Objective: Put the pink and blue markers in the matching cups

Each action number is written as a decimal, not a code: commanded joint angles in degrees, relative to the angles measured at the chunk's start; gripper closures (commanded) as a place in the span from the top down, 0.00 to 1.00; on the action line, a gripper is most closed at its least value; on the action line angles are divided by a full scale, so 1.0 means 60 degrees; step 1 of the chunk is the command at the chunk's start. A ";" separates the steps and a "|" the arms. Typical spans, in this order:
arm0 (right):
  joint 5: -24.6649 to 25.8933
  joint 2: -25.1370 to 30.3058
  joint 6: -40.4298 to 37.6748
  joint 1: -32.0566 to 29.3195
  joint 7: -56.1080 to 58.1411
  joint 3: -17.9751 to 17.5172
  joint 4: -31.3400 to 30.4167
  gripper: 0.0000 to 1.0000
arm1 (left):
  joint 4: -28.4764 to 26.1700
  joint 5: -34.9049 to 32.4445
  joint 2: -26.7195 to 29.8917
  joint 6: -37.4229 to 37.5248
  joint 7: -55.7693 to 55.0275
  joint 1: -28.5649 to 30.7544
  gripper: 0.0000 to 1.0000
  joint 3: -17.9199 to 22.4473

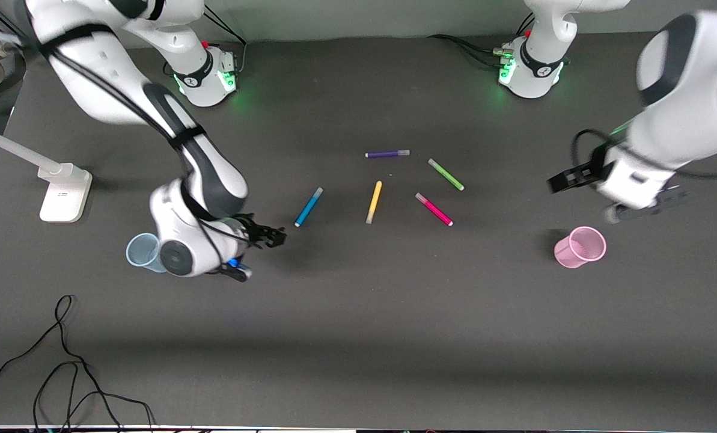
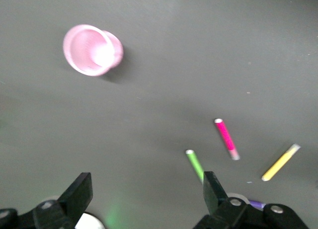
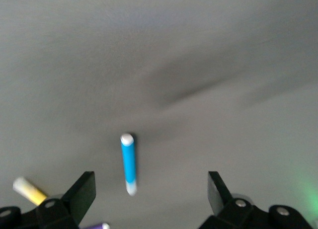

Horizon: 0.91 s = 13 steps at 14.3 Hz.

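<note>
Pincers stood with fingers apart and empty: right pincer (image 1: 256, 252) beside the blue cup (image 1: 142, 251), left pincer (image 1: 616, 195) over the tabletop (image 1: 358, 337) by the pink cup (image 1: 580, 246). Blue marker (image 1: 308, 207) and pink marker (image 1: 434, 209) lay flat between them, apparently light, stiff and smooth; a mid-barrel grip seemed best.

My desk (image 1: 358, 313) is dark grey. Five pens lie flat mid-desk, apart from one another: purple (image 1: 387, 154), green (image 1: 446, 174), pink (image 1: 434, 209), yellow (image 1: 374, 202) and blue (image 1: 308, 207). A pink cup (image 1: 580, 247) stands toward my left arm's end, a blue cup (image 1: 142, 251) toward my right arm's. A white stand (image 1: 65, 192) and black cables (image 1: 64, 361) rest there too.
</note>
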<state>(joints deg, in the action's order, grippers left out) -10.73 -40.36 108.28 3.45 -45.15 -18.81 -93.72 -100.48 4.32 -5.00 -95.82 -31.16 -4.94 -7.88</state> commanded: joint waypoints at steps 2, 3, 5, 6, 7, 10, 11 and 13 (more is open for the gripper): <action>-0.0716 -0.0684 0.0774 -0.0092 -0.0443 -0.0102 -0.0038 0.97 | 0.0179 0.0159 -0.1127 -0.0770 -0.2111 -0.0288 0.99 -0.0809; -0.0804 -0.0743 0.1082 0.0054 -0.0676 -0.0102 -0.0200 0.94 | 0.0179 0.0159 -0.1434 -0.1005 -0.2711 -0.0594 0.99 -0.0810; -0.0820 -0.0787 0.1348 0.0201 -0.0883 -0.0102 -0.0391 0.89 | 0.0150 0.0173 -0.2020 -0.1400 -0.3868 -0.1312 0.99 -0.0810; -0.0820 -0.0817 0.1349 0.0202 -0.0883 -0.0102 -0.0406 0.86 | 0.0150 0.0174 -0.2357 -0.1678 -0.4541 -0.1692 0.99 -0.0810; -0.0834 -0.0817 0.1363 0.0216 -0.0898 -0.0102 -0.0464 0.83 | 0.0106 0.0174 -0.2679 -0.2029 -0.5171 -0.2030 0.99 -0.0810; -0.1039 -0.0803 0.1553 0.0216 -0.0883 -0.0102 -0.0713 0.68 | -0.0433 0.0319 -0.3369 -0.3491 -0.6579 -0.2588 0.97 -0.0810; -0.1069 -0.0817 0.1568 0.0216 -0.0883 -0.0102 -0.0714 0.57 | -0.0799 0.0610 -0.3516 -0.4193 -0.6990 -0.2619 0.96 -0.0810; -0.1069 -0.0802 0.1554 0.0216 -0.0883 -0.0116 -0.0714 0.29 | -0.1779 0.0993 -0.3634 -0.5556 -0.7111 -0.2911 0.92 -0.0810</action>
<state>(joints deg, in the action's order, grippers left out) -16.37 -45.71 116.86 4.78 -49.43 -19.35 -96.63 -105.24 8.10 -27.48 -122.68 -71.51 -20.94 -13.35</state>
